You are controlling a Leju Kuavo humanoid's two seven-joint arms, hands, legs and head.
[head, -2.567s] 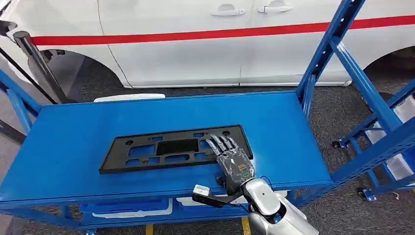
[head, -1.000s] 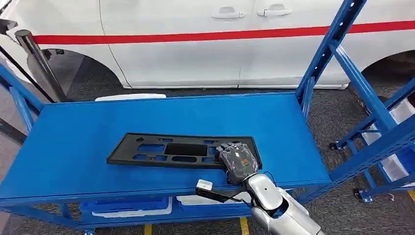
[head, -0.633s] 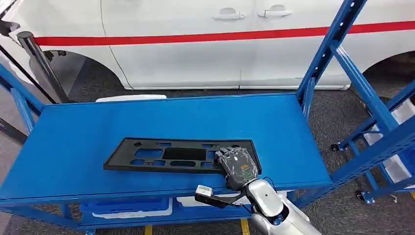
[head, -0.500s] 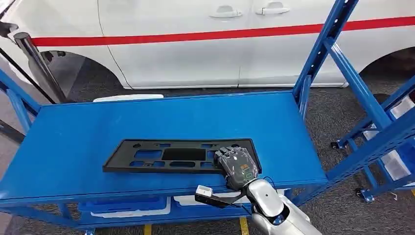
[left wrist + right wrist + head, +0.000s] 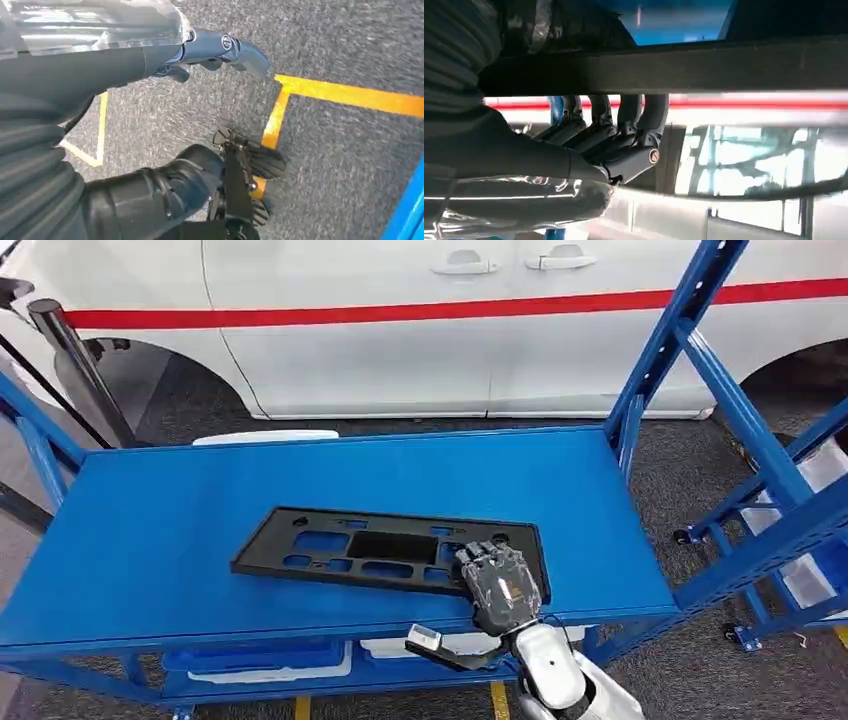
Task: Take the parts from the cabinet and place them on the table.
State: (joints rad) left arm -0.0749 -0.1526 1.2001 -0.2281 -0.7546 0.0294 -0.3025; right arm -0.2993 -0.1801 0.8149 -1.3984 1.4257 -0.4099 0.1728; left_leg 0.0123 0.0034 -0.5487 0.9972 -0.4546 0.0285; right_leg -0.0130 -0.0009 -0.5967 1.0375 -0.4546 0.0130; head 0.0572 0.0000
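The right hand grips the near right end of the black plastic frame, a long flat part pierced with cut-outs. In the right wrist view its fingers hook over the part's edge bar and curl back toward the palm — clamped on the frame, not merely resting on it. From the fingers the frame runs away to the robot's left, lying low over the blue shelf. Whether the far end touches the surface or hangs just above it cannot be told from the head view; the slight slant of the part suggests the gripped end is a little raised.

The left hand hangs beside the body over grey carpet with yellow floor tape, its fingers loosely curled in with nothing between them.

The step in hand looks like the pick-up: the part is seized but not yet clear of the rack. The next move calls for lifting the gripped end and drawing the long frame toward the robot, keeping it level so the free end does not drag, and steering it clear of the blue upright standing beyond and to the right of the fingers.
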